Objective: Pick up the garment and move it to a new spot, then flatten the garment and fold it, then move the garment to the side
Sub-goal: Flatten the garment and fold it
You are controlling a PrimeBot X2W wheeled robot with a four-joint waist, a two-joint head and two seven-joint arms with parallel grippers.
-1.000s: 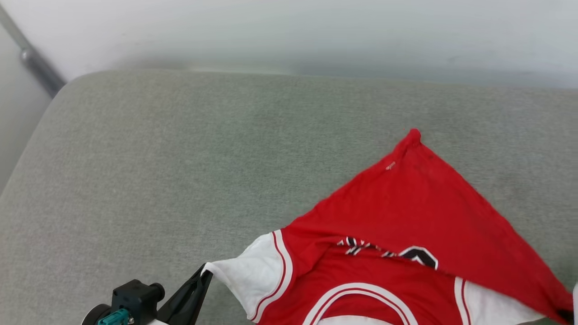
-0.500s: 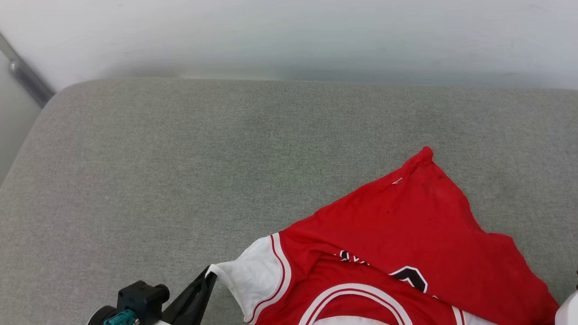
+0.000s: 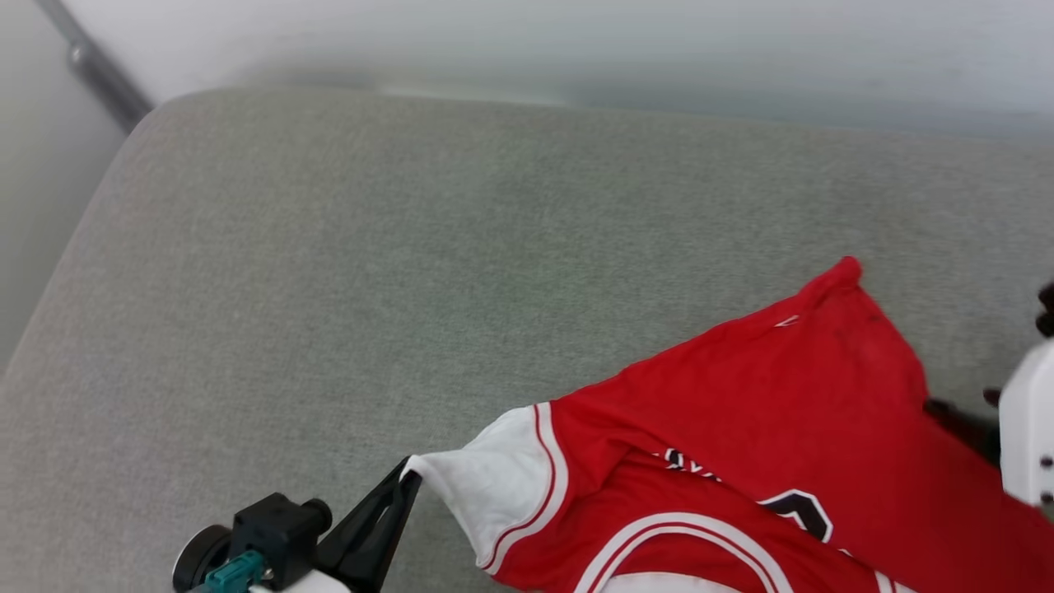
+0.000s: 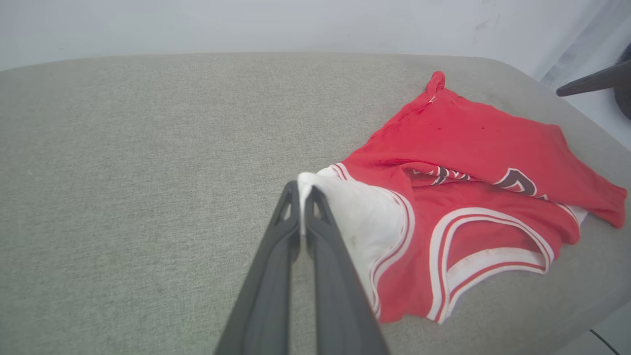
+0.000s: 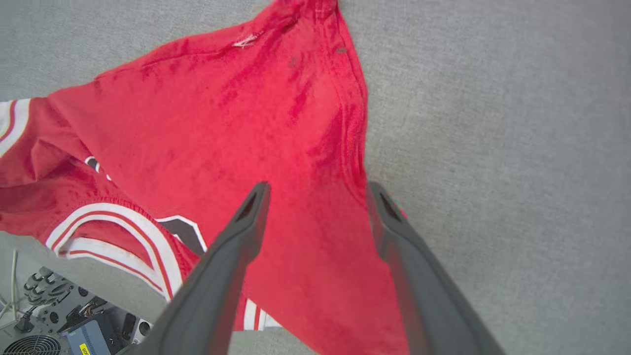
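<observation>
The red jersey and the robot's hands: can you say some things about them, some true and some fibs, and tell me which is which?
1. The jersey lies on a grey cushion. True.
2. The left hand is pinching the jersey's white sleeve. True.
3. The right hand is squeezing the jersey tight. False: its two fingers stand wide apart, with red cloth showing between them, and they pinch nothing.
4. The jersey is spread out flat and smooth. False: it is rumpled, and a big red part is folded over so that it covers some of the print.
</observation>
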